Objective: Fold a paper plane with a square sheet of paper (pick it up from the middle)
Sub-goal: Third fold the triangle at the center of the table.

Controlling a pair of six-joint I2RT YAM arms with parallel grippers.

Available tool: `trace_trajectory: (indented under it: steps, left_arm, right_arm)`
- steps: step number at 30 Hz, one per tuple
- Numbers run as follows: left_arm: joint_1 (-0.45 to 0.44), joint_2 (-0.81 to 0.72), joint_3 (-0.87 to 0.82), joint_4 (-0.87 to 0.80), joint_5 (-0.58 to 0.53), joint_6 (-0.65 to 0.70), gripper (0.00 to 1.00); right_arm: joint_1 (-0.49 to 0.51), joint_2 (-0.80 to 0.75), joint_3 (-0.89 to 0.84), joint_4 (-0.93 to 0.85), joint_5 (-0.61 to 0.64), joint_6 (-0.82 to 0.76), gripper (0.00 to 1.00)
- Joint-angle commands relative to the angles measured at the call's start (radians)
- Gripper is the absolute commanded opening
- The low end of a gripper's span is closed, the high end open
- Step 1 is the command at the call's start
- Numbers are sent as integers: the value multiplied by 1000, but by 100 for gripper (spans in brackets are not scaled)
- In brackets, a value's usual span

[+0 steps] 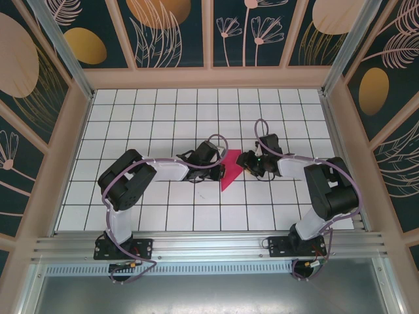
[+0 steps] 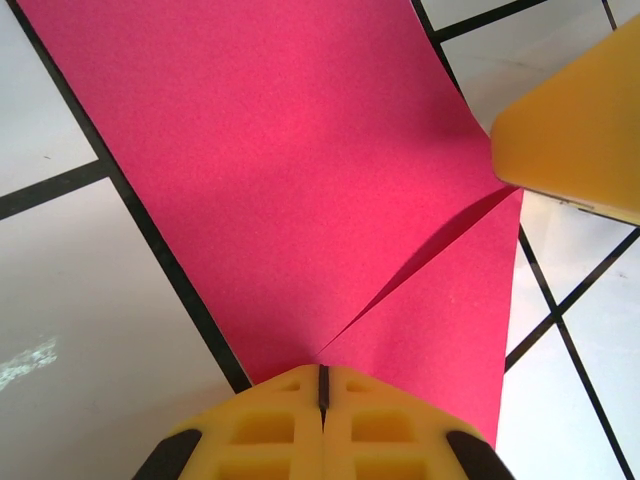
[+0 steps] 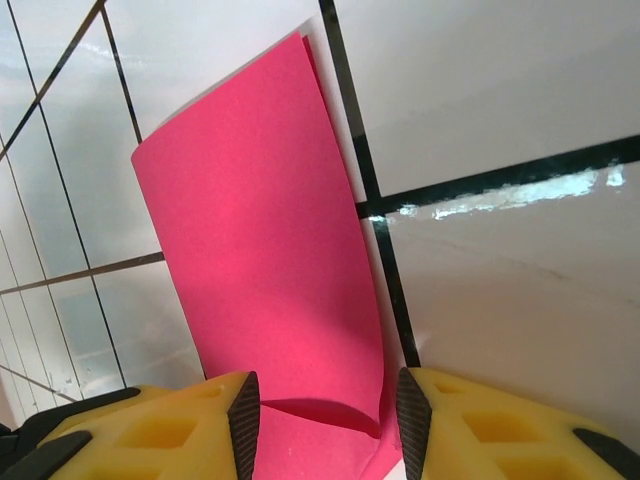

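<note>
Left gripper [image 2: 322,375] had its two yellow fingers pressed flat together with no gap between them, and their tips sat at the near edge of the pink sheet of paper [image 2: 300,180]. A crease [image 2: 420,275] ran slantwise from those tips across the sheet to a corner, where one yellow finger [image 2: 580,120] of the right gripper [image 3: 328,388] touched the paper. Whether the closed tips had the edge nipped between them or only rested against it could not be told.

That right gripper stood with its fingers apart. Seen from its own wrist camera, a flap of the sheet rose off the table [image 3: 500,120] and curled upward, its lower edge bowed in the gap between the two dark pads [image 3: 243,420]. The pads were not closed on it. The flap came close to both, but contact with either could not be made out there.

From above, the sheet lay near the middle of the table, a little right of centre, as a narrow pointed shape with its tip towards the table's near edge. The left gripper was at the middle of the table, against the sheet's left side. The right gripper was just right of the middle, at the sheet's upper right corner. Both arms reached inward from the near edge of the table, elbows bent outward.
</note>
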Motion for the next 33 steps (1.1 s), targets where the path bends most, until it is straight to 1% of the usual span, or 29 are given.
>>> trace_trajectory:
  steps: [1, 6, 13, 17, 20, 25, 33]
  left_arm:
    - [4, 12, -20, -63, 0, 8, 1]
    - [4, 12, -18, -63, -1, 7, 1]
    - [4, 10, -18, -64, -1, 7, 1]
    - [5, 9, -18, -64, -2, 7, 1]
    - [4, 7, -20, -65, -5, 7, 1]
    - [4, 10, -30, -58, -17, -9, 0]
    - [4, 11, -33, -40, 9, -16, 0]
  right_arm:
    - [9, -20, 38, -37, 19, -30, 43]
    - [11, -13, 39, -19, -9, -29, 43]
    - [15, -3, 46, -19, -15, -31, 41]
    - [16, -3, 48, -28, 12, -33, 42]
    - [14, -5, 58, -60, 66, -42, 44]
    - [10, 21, 57, -58, 71, -43, 45]
    - [16, 38, 40, 9, -7, -31, 44]
